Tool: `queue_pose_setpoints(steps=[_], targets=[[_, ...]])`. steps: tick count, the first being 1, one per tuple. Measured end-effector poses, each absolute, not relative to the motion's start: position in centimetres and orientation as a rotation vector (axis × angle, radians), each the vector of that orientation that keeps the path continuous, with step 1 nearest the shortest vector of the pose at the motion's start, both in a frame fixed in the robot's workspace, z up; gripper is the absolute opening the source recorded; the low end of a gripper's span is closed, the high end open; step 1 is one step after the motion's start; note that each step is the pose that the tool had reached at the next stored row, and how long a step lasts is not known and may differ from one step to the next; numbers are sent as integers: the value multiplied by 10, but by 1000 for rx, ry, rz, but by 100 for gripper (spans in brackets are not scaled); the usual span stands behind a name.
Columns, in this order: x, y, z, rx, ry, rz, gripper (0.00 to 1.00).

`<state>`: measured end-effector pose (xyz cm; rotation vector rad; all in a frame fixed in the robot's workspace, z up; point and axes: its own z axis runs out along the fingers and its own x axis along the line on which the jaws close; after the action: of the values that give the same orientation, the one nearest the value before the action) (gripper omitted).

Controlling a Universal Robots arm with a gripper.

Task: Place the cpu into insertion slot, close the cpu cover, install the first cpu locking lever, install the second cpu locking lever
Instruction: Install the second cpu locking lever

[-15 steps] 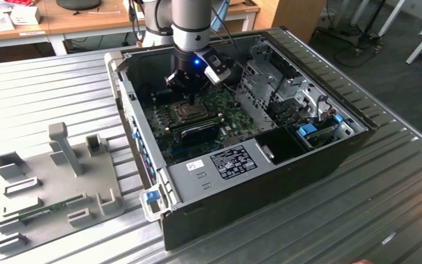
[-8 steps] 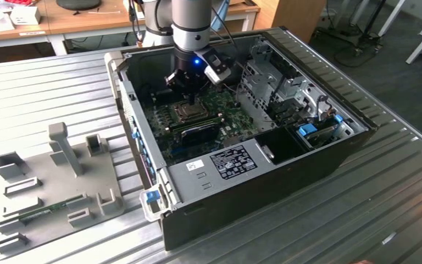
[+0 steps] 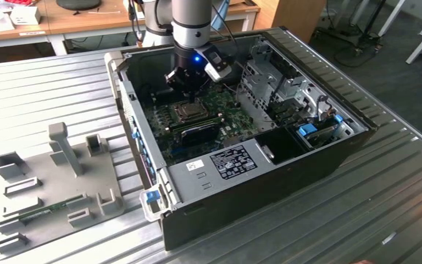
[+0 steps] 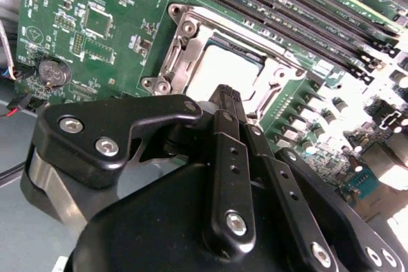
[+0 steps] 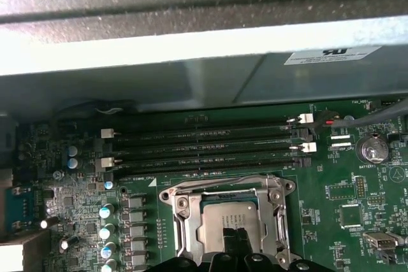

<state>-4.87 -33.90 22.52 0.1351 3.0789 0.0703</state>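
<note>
Gripper (image 4: 229, 97) sits right over socket (image 5: 226, 218); fingers look pressed together, nothing pinched.

Chip (image 4: 223, 71) already lies in socket, pale face up; cover frame (image 4: 191, 42) looks down around it.

You risk fingertip scraping chip face or pushing frame skew if arm drops off-centre.

Beside socket, memory strips (image 5: 204, 148) and small capacitors (image 5: 105, 211) crowd close: sideways drift could knock them.

Farther out, case wall (image 3: 134, 110) hems arm in; watch wrist clearance.

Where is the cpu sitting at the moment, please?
In both wrist views the cpu lies in the insertion slot, framed by the cpu cover, beside the memory strips and just beyond the gripper.
</note>
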Motion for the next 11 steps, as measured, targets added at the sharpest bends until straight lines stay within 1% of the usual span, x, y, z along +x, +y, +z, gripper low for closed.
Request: queue_pose_setpoints(steps=[11], targets=[[-49, -339, 227, 135, 3079, 70, 11]])
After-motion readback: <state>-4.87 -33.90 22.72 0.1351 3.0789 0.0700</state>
